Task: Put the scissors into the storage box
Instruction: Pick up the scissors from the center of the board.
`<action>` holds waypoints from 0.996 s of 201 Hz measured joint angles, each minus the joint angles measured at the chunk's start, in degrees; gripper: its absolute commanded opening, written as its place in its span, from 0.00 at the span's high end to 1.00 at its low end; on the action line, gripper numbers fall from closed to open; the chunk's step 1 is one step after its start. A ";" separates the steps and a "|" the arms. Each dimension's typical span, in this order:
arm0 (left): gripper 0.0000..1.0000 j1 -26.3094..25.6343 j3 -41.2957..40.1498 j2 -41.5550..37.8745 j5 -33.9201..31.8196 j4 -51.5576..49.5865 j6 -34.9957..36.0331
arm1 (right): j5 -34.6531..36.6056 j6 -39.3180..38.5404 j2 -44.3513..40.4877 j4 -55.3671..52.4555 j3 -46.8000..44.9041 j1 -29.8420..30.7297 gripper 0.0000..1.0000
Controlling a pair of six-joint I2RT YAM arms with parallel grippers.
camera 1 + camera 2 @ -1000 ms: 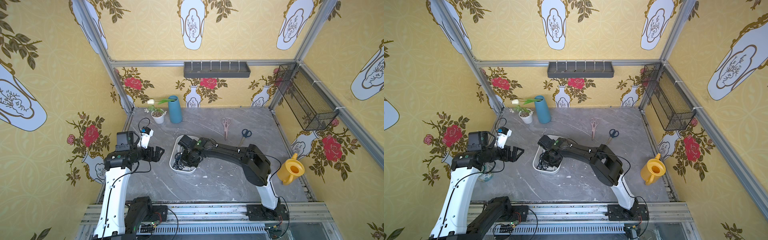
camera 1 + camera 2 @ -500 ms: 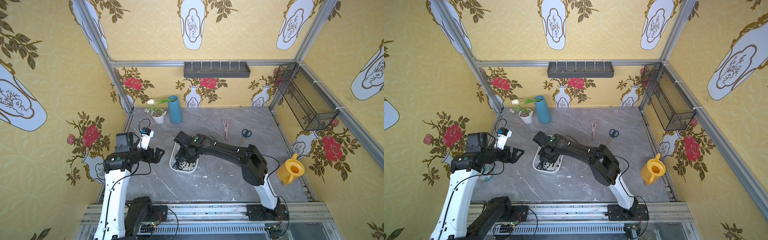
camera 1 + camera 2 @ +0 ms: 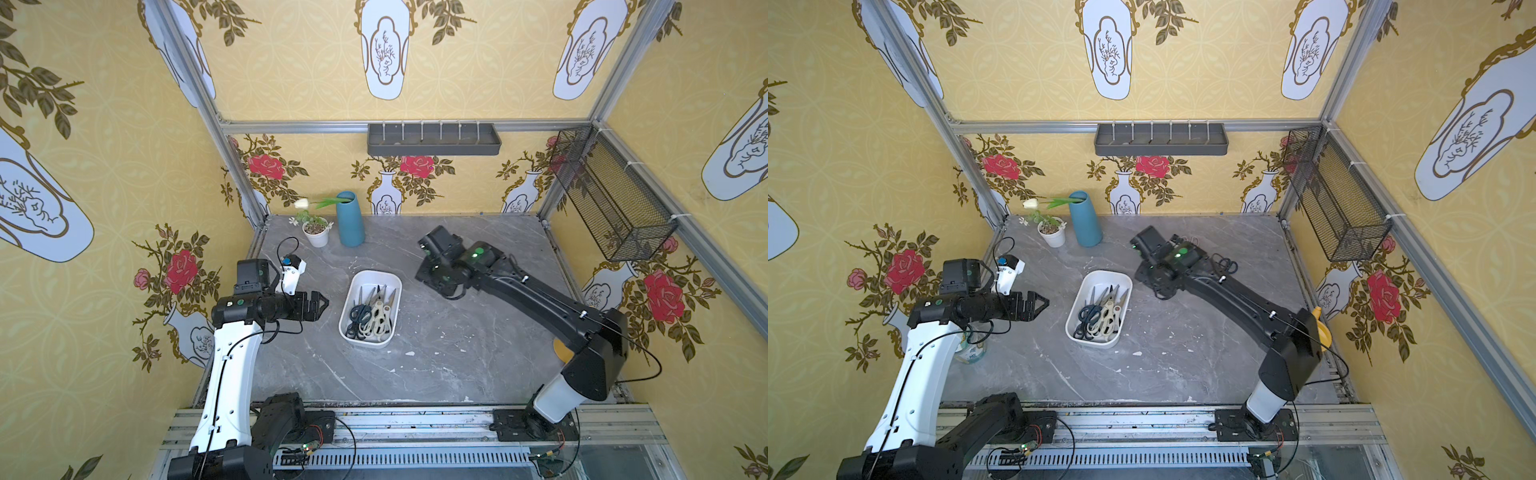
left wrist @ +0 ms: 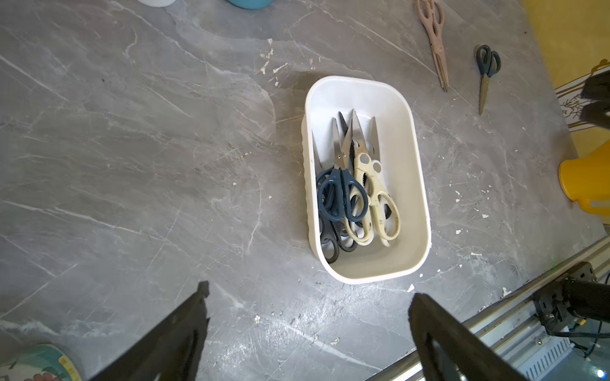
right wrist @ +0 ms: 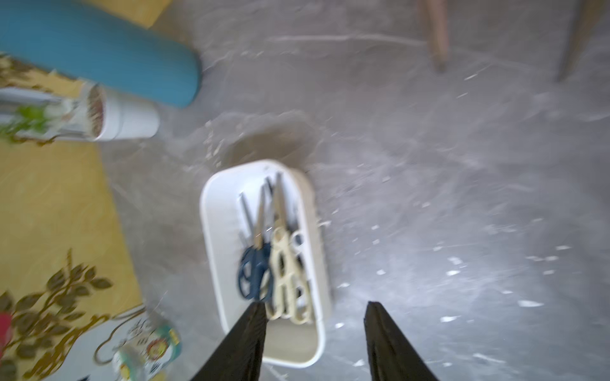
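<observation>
The right jaws, nearly pressed together down in the storage box [image 4: 404,184] a second ago, now stand spread and empty, swung away toward the far side of the tabletop [image 4: 132,165]. Their wrist view is blurred. So another pair looks delivered. The left jaws hang wide apart, holding nothing, beside the box. Within its smooth, round-cornered white plastic walls the scissors [image 4: 346,184] lie heaped, with steel blades and navy, cream and black loop handles. Two remain on the grey veined tabletop: a long pale pink pair [image 4: 435,43] and a small dark-handled pair [image 4: 487,66].
</observation>
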 measured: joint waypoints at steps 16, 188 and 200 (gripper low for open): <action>0.00 1.42 0.26 1.73 0.07 -0.11 -0.24 | -2.08 -6.19 -2.64 0.11 -3.96 -8.76 0.41; 0.06 -2.93 -1.25 12.63 1.95 1.22 7.21 | -12.66 -32.24 28.70 10.34 4.26 -45.16 0.62; 0.06 -3.08 -0.70 13.68 1.66 1.27 7.30 | -12.72 -32.54 29.73 10.36 5.68 -44.57 0.62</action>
